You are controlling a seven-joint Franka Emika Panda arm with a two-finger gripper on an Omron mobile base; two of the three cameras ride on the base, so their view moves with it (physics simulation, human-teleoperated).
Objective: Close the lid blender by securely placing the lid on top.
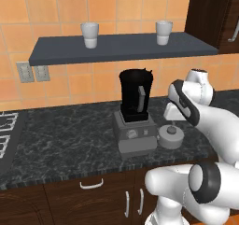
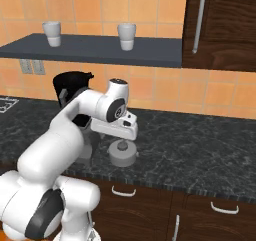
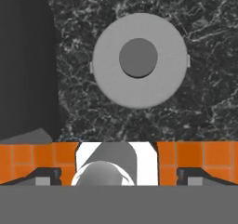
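The light-grey round lid [image 1: 170, 136] with a raised knob lies flat on the dark counter, just right of the blender's grey base [image 1: 135, 136]. Its black jar [image 1: 135, 97] stands uncovered, grey handle facing front. My gripper [image 1: 172, 123] hangs straight above the lid, pointing down. Seen from the hand, the lid [image 3: 139, 60] lies below and ahead with its knob centred, the jar [image 3: 25, 60] is dark at the left, and the fingertips [image 3: 46, 175] stand wide apart, so the gripper [image 3: 120, 175] is open and empty. From the right, the gripper [image 2: 121, 143] hovers over the lid [image 2: 123, 155].
A dark shelf [image 1: 121, 49] above the blender carries two white cups [image 1: 89, 34] [image 1: 163, 32]. A stove edge [image 1: 7, 135] lies at the far left, wall outlets [image 1: 32, 72] beside it. A dark wall cabinet [image 2: 220, 25] hangs at the right.
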